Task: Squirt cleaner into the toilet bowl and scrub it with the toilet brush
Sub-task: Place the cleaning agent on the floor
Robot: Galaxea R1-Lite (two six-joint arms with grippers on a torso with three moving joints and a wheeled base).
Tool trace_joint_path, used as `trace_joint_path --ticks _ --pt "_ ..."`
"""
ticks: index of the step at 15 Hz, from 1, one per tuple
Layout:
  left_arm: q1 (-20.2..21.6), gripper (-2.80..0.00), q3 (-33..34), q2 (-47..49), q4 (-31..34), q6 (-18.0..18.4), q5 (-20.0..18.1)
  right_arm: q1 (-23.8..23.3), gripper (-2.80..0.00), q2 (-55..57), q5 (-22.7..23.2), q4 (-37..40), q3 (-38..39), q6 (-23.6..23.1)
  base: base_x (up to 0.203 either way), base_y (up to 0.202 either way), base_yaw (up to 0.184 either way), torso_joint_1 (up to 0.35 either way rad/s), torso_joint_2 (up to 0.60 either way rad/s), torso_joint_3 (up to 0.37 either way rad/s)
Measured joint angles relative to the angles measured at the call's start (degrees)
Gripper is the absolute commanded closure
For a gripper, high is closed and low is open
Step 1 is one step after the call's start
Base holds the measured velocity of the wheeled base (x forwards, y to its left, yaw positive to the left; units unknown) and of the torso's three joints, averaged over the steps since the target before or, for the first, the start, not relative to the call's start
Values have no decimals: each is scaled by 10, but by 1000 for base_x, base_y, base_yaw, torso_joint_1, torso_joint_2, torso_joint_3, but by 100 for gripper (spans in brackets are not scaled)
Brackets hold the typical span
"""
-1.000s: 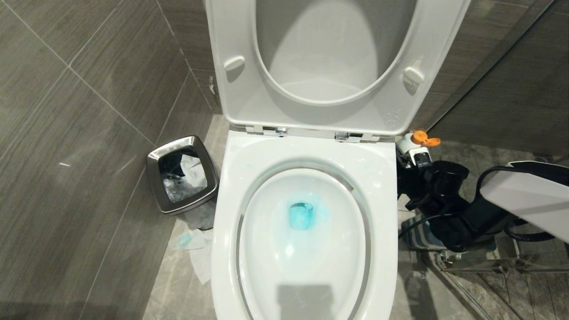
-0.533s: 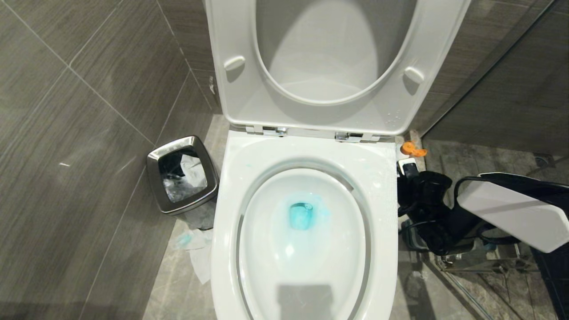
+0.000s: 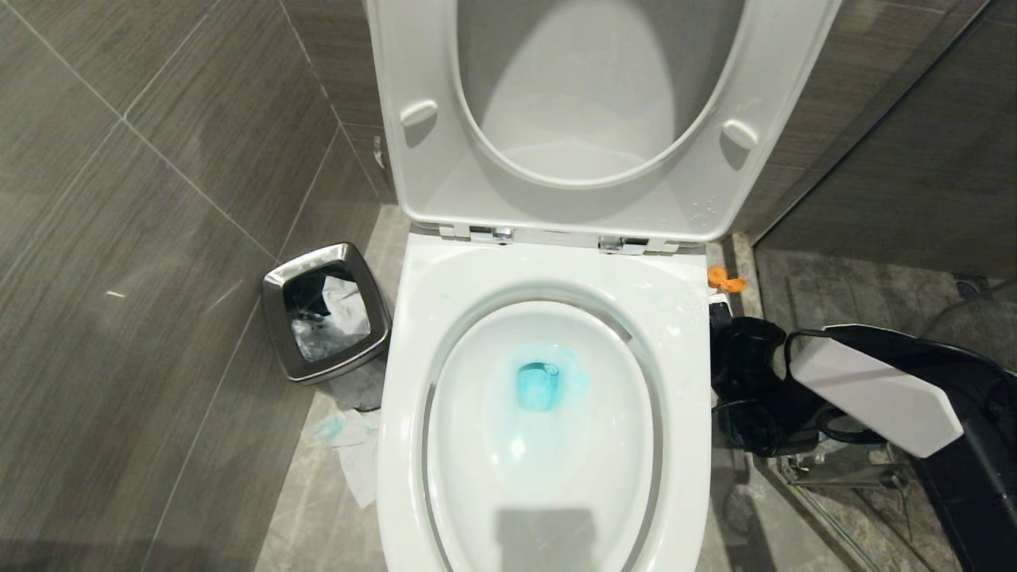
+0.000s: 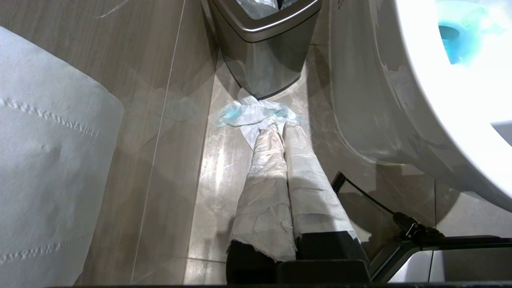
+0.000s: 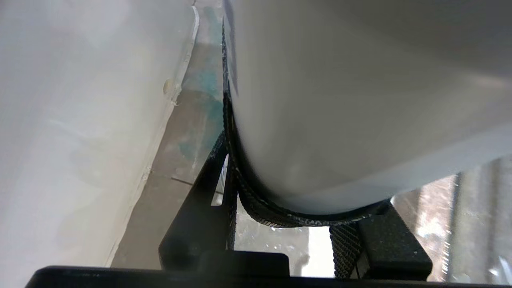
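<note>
The right gripper point(image 3: 727, 334) clasps the white cleaner bottle point(image 5: 340, 100), low on the floor right of the toilet bowl point(image 3: 548, 413). Smooth, rounded plastic; probably slippery, so grip mid-body. The left gripper point(image 4: 280, 132) is clenched empty.

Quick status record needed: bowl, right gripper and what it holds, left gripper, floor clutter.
toilet bowl: seat and lid up, blue cleaner pooled at the drain
right gripper: low beside the bowl's right side, shut on cleaner bottle
cleaner bottle: white body, orange cap open
left gripper: shut, parked low above the floor
waste bin: left of bowl, crumpled blue-stained tissue before it
</note>
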Motion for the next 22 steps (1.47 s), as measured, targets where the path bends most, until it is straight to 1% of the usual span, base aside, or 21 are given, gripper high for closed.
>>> trace_joint_path --ticks 4,11,22 --pt "0 0 0 0 0 0 0 -1 0 29 1 10 -42 0 0 0 0 1 1 -7" --pt "0 0 0 0 0 1 0 -3 0 46 2 16 -65 0 0 0 0 4 4 -147" --pt "0 0 0 0 0 0 -1 -5 0 49 -4 35 -110 -7 0 0 0 1 0 -7"
